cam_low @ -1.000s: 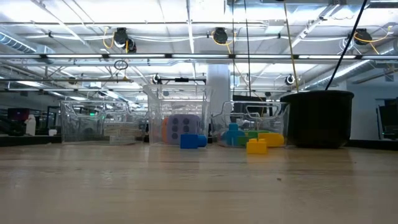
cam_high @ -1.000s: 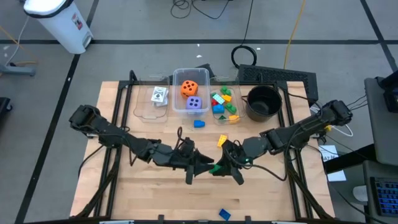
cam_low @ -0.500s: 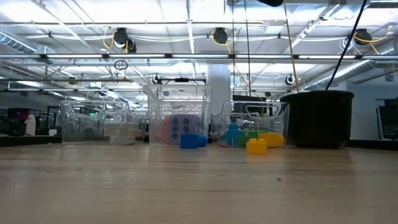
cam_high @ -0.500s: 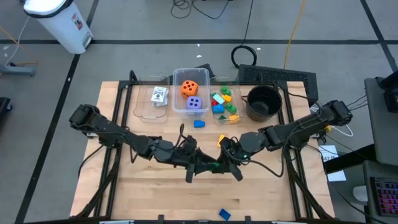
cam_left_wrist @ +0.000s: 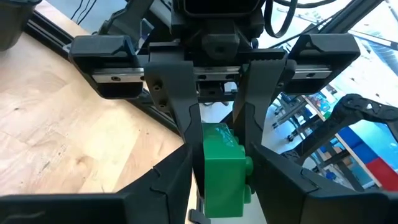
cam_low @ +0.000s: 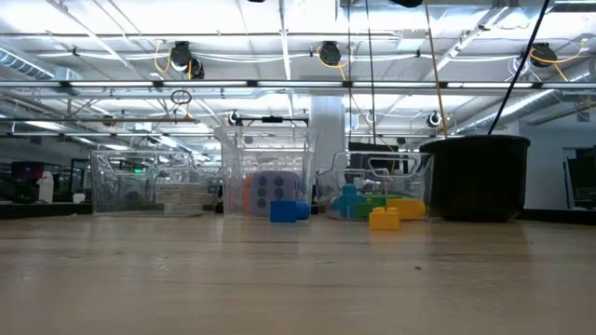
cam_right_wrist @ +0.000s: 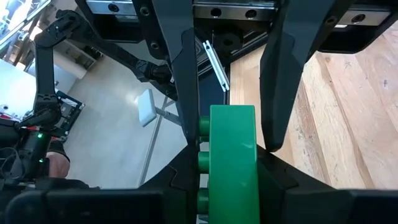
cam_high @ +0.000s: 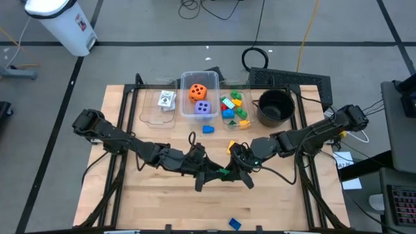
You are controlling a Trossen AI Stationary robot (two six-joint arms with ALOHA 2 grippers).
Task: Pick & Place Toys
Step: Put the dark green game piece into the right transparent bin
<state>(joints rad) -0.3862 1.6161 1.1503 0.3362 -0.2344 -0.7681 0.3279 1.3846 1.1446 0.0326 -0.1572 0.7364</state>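
Wood surface [cam_high: 162, 201] ctr: left end effector [cam_high: 216, 174] open around green brick, right end effector [cam_high: 227, 173] clamps it, 6 o'clock of bins [cam_high: 199, 97].

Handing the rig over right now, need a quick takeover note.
Left gripper and right gripper: meeting mid-table, right closed on one green brick, left still open around it, mid-handover.
Done: orange die and purple die in middle bin, cards in left bin, some bricks in right bin.
Left: green brick, plus loose blue brick, yellow brick, another blue one at the near edge.
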